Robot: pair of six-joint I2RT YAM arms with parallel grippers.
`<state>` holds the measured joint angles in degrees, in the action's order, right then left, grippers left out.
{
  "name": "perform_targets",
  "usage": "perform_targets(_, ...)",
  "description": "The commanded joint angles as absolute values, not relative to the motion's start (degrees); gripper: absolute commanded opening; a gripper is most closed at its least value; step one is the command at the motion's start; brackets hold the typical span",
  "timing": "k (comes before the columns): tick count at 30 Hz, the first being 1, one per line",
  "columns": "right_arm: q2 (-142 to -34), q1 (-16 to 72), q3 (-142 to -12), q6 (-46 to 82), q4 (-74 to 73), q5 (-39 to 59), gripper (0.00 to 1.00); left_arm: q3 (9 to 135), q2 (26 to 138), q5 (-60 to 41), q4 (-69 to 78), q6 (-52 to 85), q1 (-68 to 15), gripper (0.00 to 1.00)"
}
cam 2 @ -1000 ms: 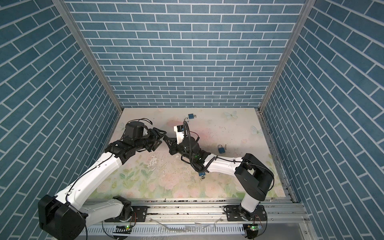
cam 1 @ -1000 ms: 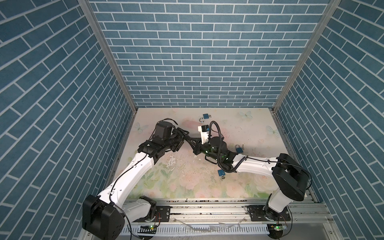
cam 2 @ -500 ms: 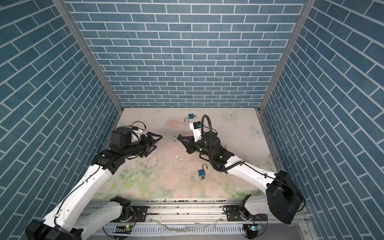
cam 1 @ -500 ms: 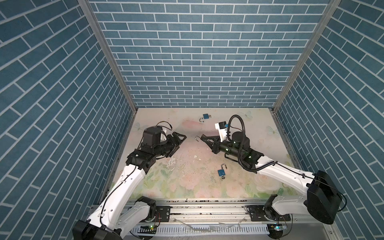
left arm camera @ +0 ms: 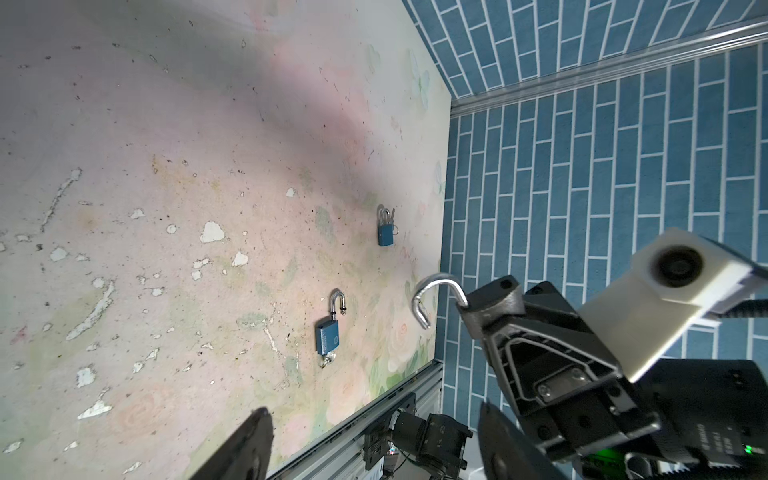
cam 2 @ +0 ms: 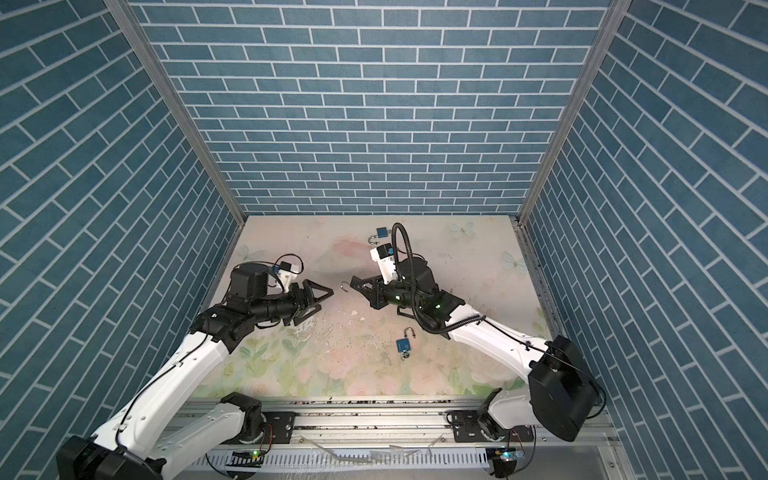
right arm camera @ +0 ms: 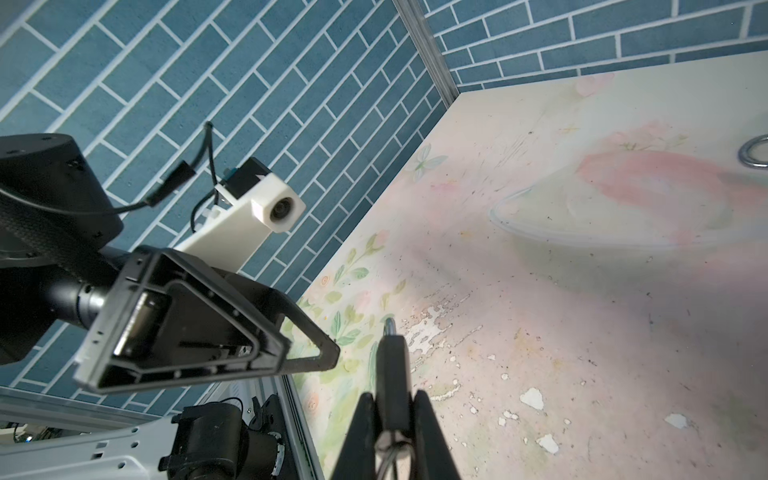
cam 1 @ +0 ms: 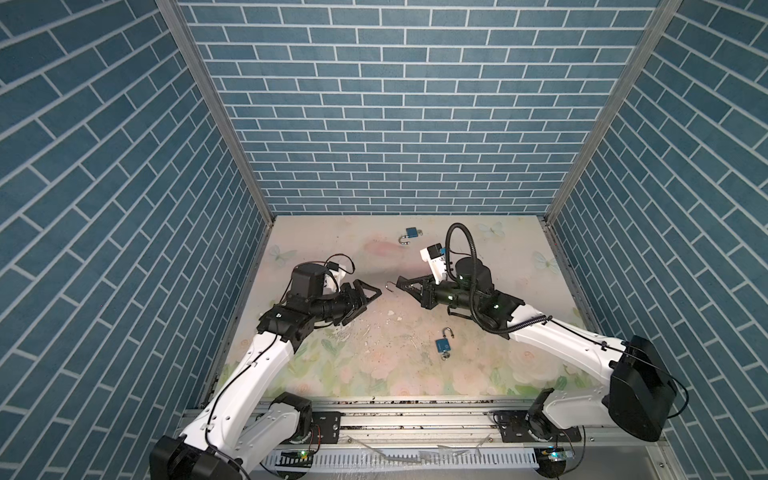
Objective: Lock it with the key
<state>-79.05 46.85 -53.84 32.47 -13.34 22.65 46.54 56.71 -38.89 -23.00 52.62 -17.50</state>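
Observation:
My right gripper (cam 1: 402, 285) (right arm camera: 392, 399) is shut on a padlock (right arm camera: 392, 365), whose body looks dark between the fingers. The padlock's open silver shackle (cam 1: 389, 286) (left arm camera: 432, 299) sticks out past the fingertips toward my left gripper. A metal ring (right arm camera: 390, 446) shows at the padlock's other end; I cannot make out the key itself. My left gripper (cam 1: 368, 302) (cam 2: 324, 300) (left arm camera: 374, 440) is open and empty, facing the shackle across a small gap. Both grippers hang above the table's middle.
A blue padlock with an open shackle (cam 1: 442, 345) (left arm camera: 328, 336) lies near the front, a key and ring at its base. Another blue padlock (cam 1: 411, 233) lies at the back. A third, with keys (left arm camera: 386, 232), lies beyond the right arm. Brick walls enclose the floral table (cam 1: 374, 374).
The two grippers, close together in the table's middle a second ago, have drawn apart. The right one carried the padlock rightward; the left one moved toward the front.

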Motion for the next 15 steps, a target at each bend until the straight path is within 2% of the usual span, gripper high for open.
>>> perform_targets(1,-80.68,46.49,-56.47,31.24,-13.78,24.69,0.0,46.72,57.96,-39.73,-20.65,49.55,-17.44,0.73)
perform_targets(6,-82.18,45.77,-57.4,32.26,-15.38,26.14,0.0,47.84,59.91,-38.96,-19.66,48.53,-17.47,0.61)
perform_targets(15,-80.92,45.8,-56.09,33.11,-16.74,26.97,0.0,48.34,64.38,-38.16,-17.03,47.77,-17.43,0.53)
